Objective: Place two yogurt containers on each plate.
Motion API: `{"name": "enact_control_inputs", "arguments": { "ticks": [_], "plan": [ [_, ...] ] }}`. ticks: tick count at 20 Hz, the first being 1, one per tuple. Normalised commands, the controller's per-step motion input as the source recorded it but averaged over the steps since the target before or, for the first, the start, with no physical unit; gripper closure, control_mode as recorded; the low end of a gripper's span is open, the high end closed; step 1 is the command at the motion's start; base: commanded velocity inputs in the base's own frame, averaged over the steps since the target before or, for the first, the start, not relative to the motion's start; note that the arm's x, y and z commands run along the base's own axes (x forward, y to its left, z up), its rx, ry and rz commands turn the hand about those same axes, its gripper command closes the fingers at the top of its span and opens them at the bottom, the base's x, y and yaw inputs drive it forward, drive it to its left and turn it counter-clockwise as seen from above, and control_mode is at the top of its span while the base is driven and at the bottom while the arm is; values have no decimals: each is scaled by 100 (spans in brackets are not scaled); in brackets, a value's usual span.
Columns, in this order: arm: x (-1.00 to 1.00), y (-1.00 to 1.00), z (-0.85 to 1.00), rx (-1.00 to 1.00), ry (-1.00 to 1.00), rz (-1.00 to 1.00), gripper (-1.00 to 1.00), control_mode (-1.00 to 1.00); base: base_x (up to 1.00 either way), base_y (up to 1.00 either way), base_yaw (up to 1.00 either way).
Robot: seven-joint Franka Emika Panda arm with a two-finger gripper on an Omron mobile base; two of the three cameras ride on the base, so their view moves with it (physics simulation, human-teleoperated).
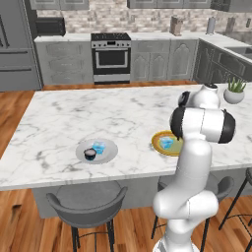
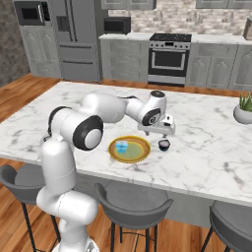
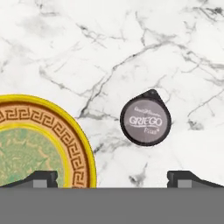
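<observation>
A dark black yogurt cup point(image 3: 145, 123) with a pale grey lid stands on the marble just right of the golden yellow plate point(image 3: 65, 131). My gripper point(image 3: 112, 179) hangs open above it, fingers wide apart, nothing between them. From the right base view, the gripper point(image 2: 160, 135) hovers over this cup point(image 2: 164, 144), beside the yellow plate point(image 2: 137, 153) that holds one light blue cup point(image 2: 121, 146). The grey plate point(image 1: 81, 150) carries a dark cup point(image 1: 90, 154) and a light blue cup point(image 1: 99, 147). My arm partly hides the yellow plate point(image 1: 156, 142) but not its blue cup point(image 1: 166, 143).
A white potted plant point(image 2: 244, 110) stands at the island's far right. Grey stools point(image 1: 87, 202) point(image 2: 133, 204) sit under the counter's near edge. Both plates lie close to that edge. Bare marble stretches behind them.
</observation>
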Motion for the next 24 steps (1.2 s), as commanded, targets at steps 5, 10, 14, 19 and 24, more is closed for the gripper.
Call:
{"name": "enact_control_inputs", "arguments": {
  "ticks": [5,10,14,19,24],
  "plan": [
    [9,-29,-8,0,4,-26,-100,-100,0,0,0],
    [0,-15,-15,0,7,-6,-100,-100,0,0,0],
    [0,-14,-11,0,1,0,-100,-100,0,0,0],
    [4,-19,-21,0,0,0,-100,-100,0,0,0],
    [10,-3,-19,0,0,0,-100,-100,0,0,0]
  ]
}}
